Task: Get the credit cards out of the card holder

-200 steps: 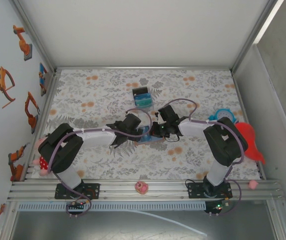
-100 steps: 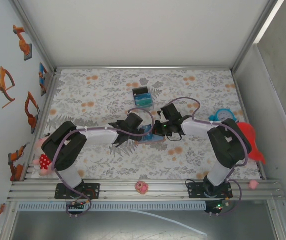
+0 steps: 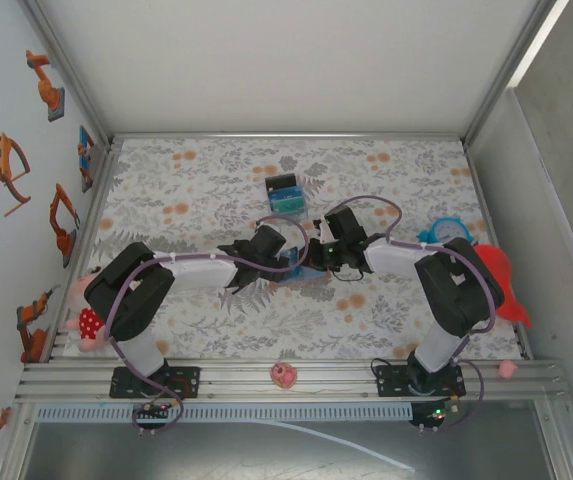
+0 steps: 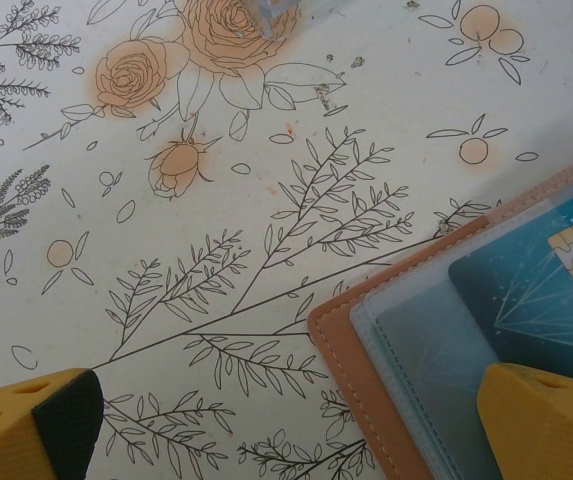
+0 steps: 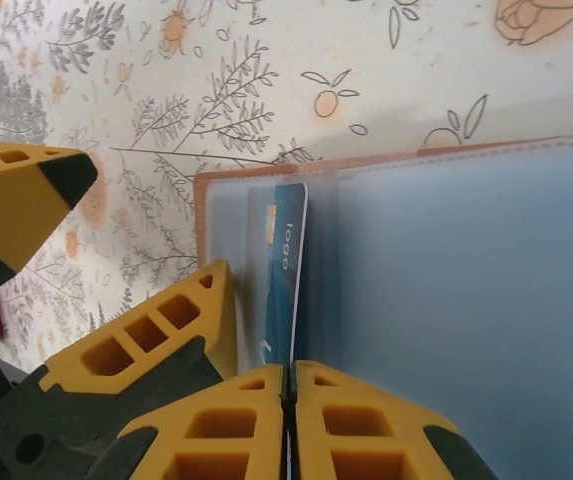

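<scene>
The tan-brown card holder (image 5: 486,150) lies open on the flowered table, its blue-grey pockets up, between my two grippers (image 3: 298,270). One dark blue credit card (image 5: 284,262) with a gold chip stands on edge out of a pocket. My right gripper (image 5: 288,375) is shut on that card's near edge. In the left wrist view the same credit card (image 4: 546,290) lies half out of the clear pocket of the card holder (image 4: 351,350). My left gripper (image 4: 286,420) is open, one finger (image 4: 546,415) over the pocket, the other finger (image 4: 36,430) over bare table.
A small black box (image 3: 286,194) with blue and teal contents stands just beyond the grippers. A teal ring (image 3: 446,230) and a red object (image 3: 501,285) lie at the right, a doll (image 3: 84,320) at the left edge, a pink toy (image 3: 283,375) on the front rail.
The right gripper has shifted slightly right and away while pinching the card. The left arm's elbow has moved a little inward; its gripper stays open over the holder.
</scene>
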